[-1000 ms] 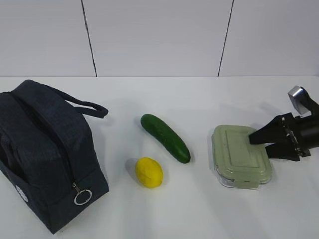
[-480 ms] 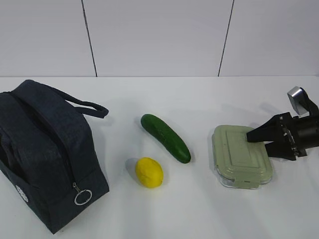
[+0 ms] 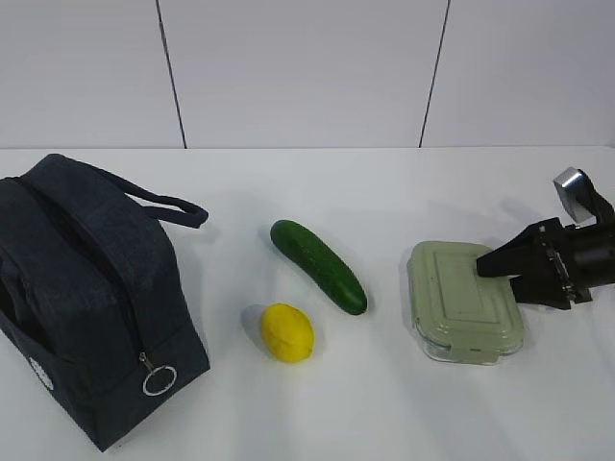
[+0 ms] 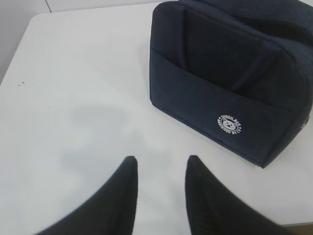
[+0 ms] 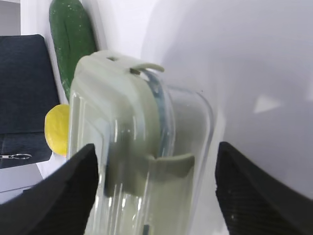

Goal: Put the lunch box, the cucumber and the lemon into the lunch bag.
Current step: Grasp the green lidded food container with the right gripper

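The navy lunch bag (image 3: 86, 288) stands at the left, its zipper ring hanging at the front. The cucumber (image 3: 317, 264) and the lemon (image 3: 287, 331) lie mid-table. The lunch box (image 3: 464, 300) with its sage lid sits at the right. My right gripper (image 3: 496, 276) is open at the box's right end. In the right wrist view the box (image 5: 142, 147) lies between the spread fingers (image 5: 73, 196), with gaps on both sides. My left gripper (image 4: 161, 159) is open and empty over bare table, beside the bag (image 4: 230, 78). It is out of the exterior view.
The white table (image 3: 384, 403) runs back to a white panelled wall. The right wrist view also shows the cucumber (image 5: 71, 39), the lemon (image 5: 56, 129) and the bag (image 5: 24, 93) beyond the box. The table's left edge (image 4: 14, 54) shows in the left wrist view.
My right gripper has edged slightly toward the lunch box's right end and stays open. The bag, cucumber, lemon and box have not moved.
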Robot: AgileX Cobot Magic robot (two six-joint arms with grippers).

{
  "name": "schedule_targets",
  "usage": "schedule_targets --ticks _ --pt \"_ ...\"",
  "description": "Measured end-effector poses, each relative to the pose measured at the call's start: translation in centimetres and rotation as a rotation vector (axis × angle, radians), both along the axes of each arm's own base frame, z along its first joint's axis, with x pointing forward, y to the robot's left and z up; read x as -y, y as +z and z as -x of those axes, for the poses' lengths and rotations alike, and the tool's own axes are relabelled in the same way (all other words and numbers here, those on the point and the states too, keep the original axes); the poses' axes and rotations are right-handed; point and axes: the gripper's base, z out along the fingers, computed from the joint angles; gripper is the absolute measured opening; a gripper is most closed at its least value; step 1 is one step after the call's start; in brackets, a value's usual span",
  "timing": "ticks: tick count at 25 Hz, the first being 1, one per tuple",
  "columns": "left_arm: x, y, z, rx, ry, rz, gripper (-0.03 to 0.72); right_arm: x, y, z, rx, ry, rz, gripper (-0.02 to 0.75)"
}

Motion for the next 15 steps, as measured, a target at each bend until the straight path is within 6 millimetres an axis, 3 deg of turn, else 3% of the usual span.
schedule_targets --ticks 15 --pt "0.00 0.00 0.00 0.000 0.000 0.000 0.242 0.01 -0.05 0.07 -0.004 0.007 0.005 0.539"
